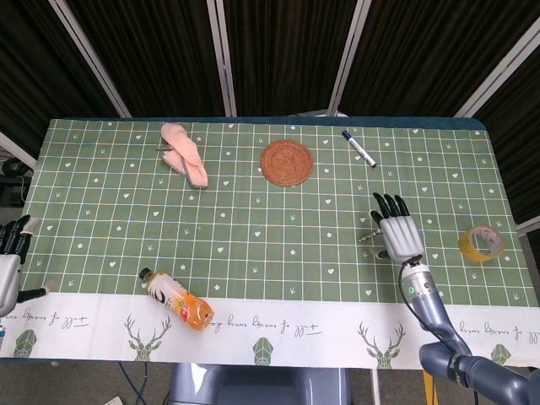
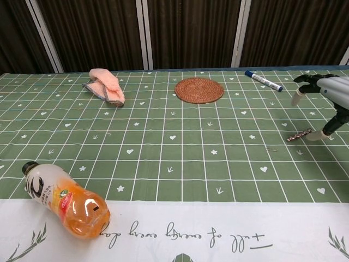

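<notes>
My right hand (image 1: 396, 236) hovers palm down over the right part of the green checked table, fingers spread and holding nothing. A small metal chain-like piece (image 1: 366, 238) lies just to its left. In the chest view the same right hand (image 2: 327, 93) hangs above that piece (image 2: 299, 135), with the thumb tip low beside it; I cannot tell whether they touch. My left hand (image 1: 8, 263) sits off the table's left edge, fingers apart and empty. It does not show in the chest view.
An orange drink bottle (image 1: 175, 299) (image 2: 62, 199) lies on its side near the front left. A pink slipper (image 1: 184, 153), a round woven coaster (image 1: 287, 162) and a marker (image 1: 359, 148) lie along the back. A tape roll (image 1: 481, 243) is at the right edge.
</notes>
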`<state>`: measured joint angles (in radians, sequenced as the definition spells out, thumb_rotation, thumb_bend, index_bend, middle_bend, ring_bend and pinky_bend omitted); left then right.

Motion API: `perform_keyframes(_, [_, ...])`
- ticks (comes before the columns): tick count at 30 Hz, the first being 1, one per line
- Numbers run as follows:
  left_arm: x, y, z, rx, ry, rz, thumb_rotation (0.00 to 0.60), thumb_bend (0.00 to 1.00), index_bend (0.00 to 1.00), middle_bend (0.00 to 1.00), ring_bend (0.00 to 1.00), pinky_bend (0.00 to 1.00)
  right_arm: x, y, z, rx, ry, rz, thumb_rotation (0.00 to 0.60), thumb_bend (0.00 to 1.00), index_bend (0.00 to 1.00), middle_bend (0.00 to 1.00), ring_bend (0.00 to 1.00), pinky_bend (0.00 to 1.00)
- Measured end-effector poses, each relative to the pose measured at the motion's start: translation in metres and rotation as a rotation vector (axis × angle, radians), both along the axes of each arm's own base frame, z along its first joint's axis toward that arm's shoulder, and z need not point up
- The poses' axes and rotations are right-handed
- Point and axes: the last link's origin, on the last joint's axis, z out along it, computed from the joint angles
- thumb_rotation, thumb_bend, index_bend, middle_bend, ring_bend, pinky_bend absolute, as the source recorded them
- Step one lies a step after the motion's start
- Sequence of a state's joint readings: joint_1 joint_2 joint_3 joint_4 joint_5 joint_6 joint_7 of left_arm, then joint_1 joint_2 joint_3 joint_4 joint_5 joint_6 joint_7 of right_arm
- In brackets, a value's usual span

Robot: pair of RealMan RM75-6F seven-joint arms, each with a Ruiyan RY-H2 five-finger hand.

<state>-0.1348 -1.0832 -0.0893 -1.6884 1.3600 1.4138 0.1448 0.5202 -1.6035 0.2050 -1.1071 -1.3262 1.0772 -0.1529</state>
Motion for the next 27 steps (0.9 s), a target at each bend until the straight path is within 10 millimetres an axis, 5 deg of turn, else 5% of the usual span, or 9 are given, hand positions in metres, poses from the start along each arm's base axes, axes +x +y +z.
perform_keyframes(27, [-0.006,0.005,0.003,0.014,-0.007,0.021,0.6,0.04,0.0,0.0,0.0,0.0,-0.006,-0.025,-0.04,0.011,-0.021,-0.066,0.6,0.07,0.29,0.03,0.0,0.0])
